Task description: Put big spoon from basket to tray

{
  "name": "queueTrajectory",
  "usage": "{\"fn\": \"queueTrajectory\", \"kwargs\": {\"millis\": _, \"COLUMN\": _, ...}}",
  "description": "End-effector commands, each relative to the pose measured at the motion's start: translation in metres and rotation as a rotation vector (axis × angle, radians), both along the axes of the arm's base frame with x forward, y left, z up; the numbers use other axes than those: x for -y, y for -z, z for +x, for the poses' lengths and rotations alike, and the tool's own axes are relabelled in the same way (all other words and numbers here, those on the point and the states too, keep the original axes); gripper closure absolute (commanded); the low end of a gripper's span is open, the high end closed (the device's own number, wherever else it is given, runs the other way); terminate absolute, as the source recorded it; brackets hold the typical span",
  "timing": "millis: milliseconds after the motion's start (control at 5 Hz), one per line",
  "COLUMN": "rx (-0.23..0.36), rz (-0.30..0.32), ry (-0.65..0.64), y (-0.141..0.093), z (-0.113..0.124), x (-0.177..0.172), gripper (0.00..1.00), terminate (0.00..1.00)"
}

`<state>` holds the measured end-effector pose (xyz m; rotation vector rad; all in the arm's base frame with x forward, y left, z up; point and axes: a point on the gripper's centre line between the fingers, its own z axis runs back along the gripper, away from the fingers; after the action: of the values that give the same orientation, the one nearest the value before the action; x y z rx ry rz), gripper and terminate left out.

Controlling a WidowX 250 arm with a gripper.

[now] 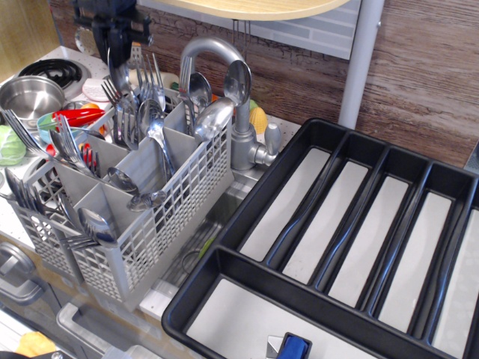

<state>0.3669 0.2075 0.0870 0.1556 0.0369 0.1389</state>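
Observation:
The grey basket (161,217) stands at the left and holds several spoons and forks upright. My black gripper (118,43) hangs over its far compartments at the top left. Its fingers look closed on the top of the big spoon (117,73), which stands bowl-up among forks. Other wide spoons (238,81) stand in the far right compartment. The black tray (200,277) lies to the right, and its pale-bottomed compartments hold nothing.
A grey faucet (224,82) rises right behind the basket. A steel pot (30,93) and a stove burner (49,71) are at the far left. A grey pole (359,60) stands behind the tray. A blue object (293,347) sits at the tray's front edge.

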Motion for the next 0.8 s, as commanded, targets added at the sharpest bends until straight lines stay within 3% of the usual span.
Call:
{"fn": "queueTrajectory", "kwargs": {"millis": 0, "rx": 0.040, "rz": 0.233, "ry": -0.037, "y": -0.108, "z": -0.019, "x": 0.032, "gripper": 1.00, "terminate": 0.00}}
{"fn": "queueTrajectory", "kwargs": {"millis": 400, "rx": -0.037, "rz": 0.351, "ry": -0.079, "y": -0.172, "z": -0.052, "x": 0.078, "gripper": 1.00, "terminate": 0.00}}
{"fn": "queueTrajectory", "kwargs": {"millis": 600, "rx": -0.084, "rz": 0.336, "ry": -0.074, "y": -0.190, "z": -0.061, "x": 0.103, "gripper": 1.00, "terminate": 0.00}}
